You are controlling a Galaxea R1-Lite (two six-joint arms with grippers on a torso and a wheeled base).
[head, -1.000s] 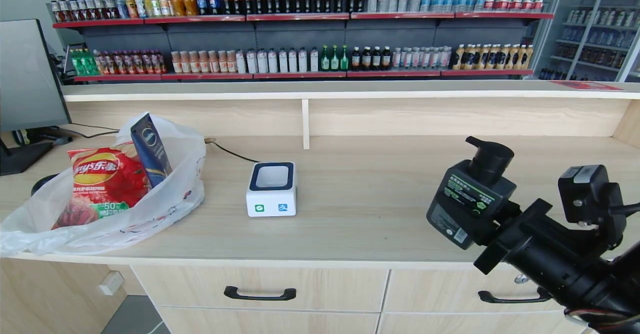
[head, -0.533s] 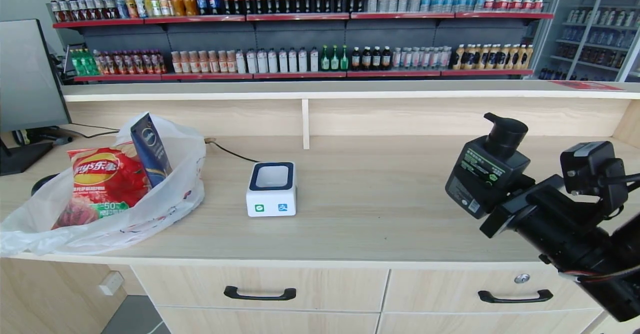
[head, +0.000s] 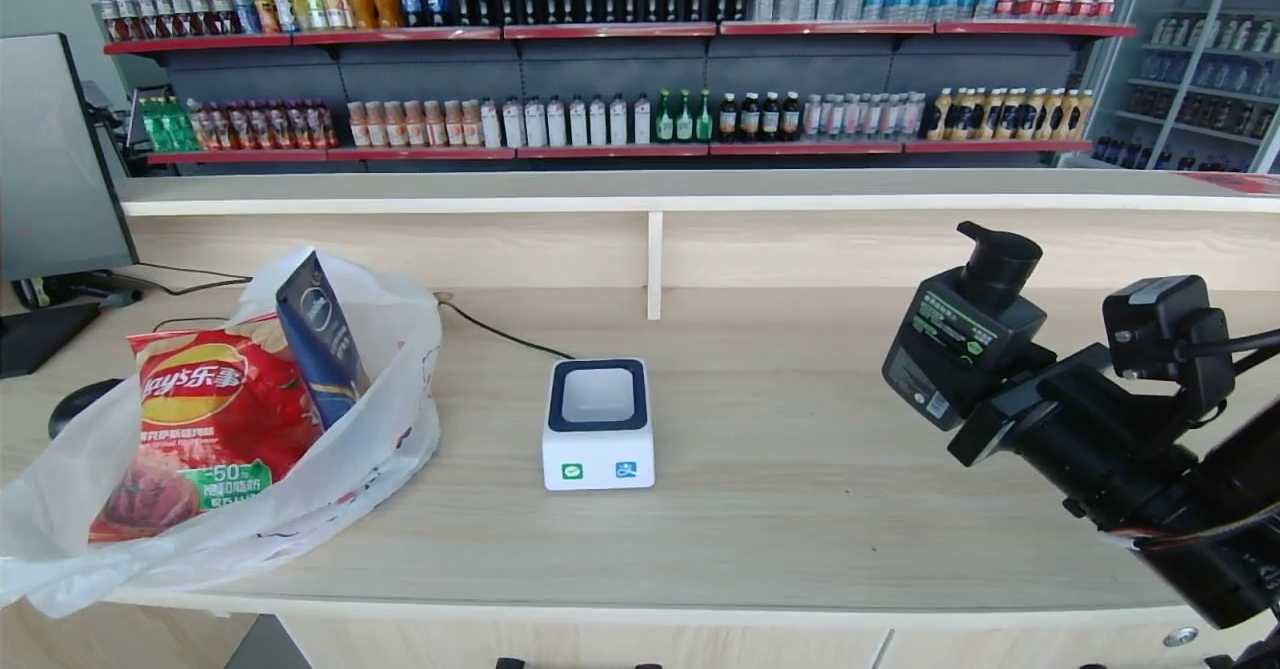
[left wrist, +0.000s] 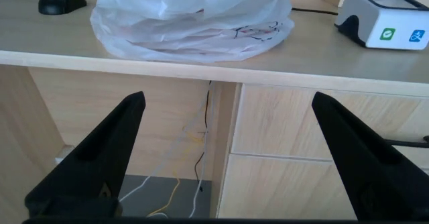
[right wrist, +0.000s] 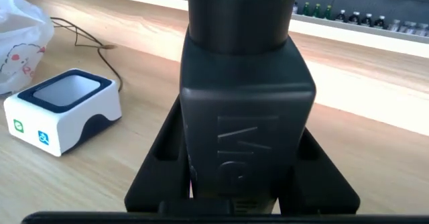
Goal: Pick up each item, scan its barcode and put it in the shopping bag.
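Observation:
A black pump bottle hangs tilted above the right part of the wooden counter, with my right gripper shut on its lower body. In the right wrist view the bottle sits between the fingers. The white scanner with a dark-rimmed window stands mid-counter, left of the bottle. A white shopping bag at the left holds a red chips packet and a blue pouch. My left gripper is open a little above counter height, in front of the bag.
A monitor and a black mouse are at the far left. A cable runs from the scanner to the raised back ledge. Drawers lie under the counter. Shelves of drinks line the rear wall.
The right gripper has carried the bottle along at about the same height. The head camera has shifted, so the whole scene sits lower and further right in the picture.

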